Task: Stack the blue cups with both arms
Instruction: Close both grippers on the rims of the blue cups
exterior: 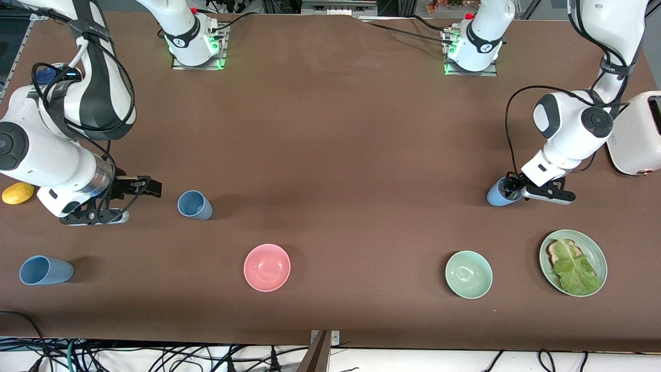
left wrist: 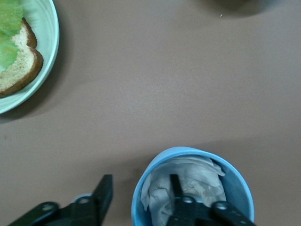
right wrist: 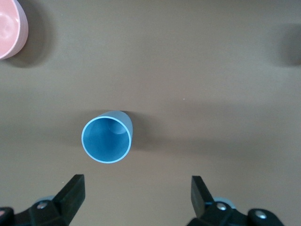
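Matte blue cup [left wrist: 237, 188] wall between left hand [left wrist: 141, 197] fingers; right hand [right wrist: 136, 193] spread, empty.

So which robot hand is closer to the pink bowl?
The right gripper. It sits open toward its own end of the table, beside a blue cup, with the pink bowl past it. The left gripper is closing on another blue cup, past the green bowl.

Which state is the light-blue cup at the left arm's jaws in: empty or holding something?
Holding something. The left wrist view shows crumpled white paper filling the small matte light-blue tumbler, with one finger of the left gripper inside its rim.
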Available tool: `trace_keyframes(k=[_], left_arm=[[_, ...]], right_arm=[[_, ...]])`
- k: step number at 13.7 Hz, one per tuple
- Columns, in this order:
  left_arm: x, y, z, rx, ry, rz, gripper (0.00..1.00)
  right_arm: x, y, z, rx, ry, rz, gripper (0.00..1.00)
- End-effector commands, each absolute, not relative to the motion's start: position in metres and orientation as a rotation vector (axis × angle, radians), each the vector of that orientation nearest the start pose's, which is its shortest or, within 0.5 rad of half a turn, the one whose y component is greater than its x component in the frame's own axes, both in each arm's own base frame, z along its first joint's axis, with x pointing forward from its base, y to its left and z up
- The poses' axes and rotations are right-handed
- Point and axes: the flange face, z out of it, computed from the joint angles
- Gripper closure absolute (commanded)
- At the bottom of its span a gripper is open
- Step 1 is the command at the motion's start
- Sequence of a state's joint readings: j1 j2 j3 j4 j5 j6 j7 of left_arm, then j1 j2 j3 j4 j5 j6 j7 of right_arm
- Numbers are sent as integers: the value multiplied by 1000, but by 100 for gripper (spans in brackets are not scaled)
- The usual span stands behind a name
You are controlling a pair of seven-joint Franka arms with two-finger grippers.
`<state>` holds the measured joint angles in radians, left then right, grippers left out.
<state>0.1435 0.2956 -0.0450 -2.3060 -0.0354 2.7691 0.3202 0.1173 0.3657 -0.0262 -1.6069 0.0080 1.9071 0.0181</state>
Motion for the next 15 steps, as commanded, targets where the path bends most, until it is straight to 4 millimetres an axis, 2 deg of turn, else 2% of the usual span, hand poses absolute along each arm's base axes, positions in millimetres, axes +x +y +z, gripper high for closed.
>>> trace_keyframes(k=[1, 5, 8, 10, 12, 15], left_arm=[[538, 53, 236, -3106, 316, -288, 100], [539, 53, 246, -3110, 313, -275, 100], [543, 51, 277, -3127, 326, -209, 100], [554, 52, 299, -3142, 333, -145, 100], [565, 53, 330, -3157, 340, -75, 100], [586, 53, 400, -3183, 362, 83, 100]], right_arm=[[653, 65, 400, -3124, -132, 90, 0], [652, 70, 383, -3121, -142, 83, 0], [646, 69, 364, -3121, -138, 104, 0], [640, 69, 349, -3121, -139, 119, 0], [637, 68, 342, -3122, -138, 116, 0], [634, 67, 323, -3123, -136, 104, 0]])
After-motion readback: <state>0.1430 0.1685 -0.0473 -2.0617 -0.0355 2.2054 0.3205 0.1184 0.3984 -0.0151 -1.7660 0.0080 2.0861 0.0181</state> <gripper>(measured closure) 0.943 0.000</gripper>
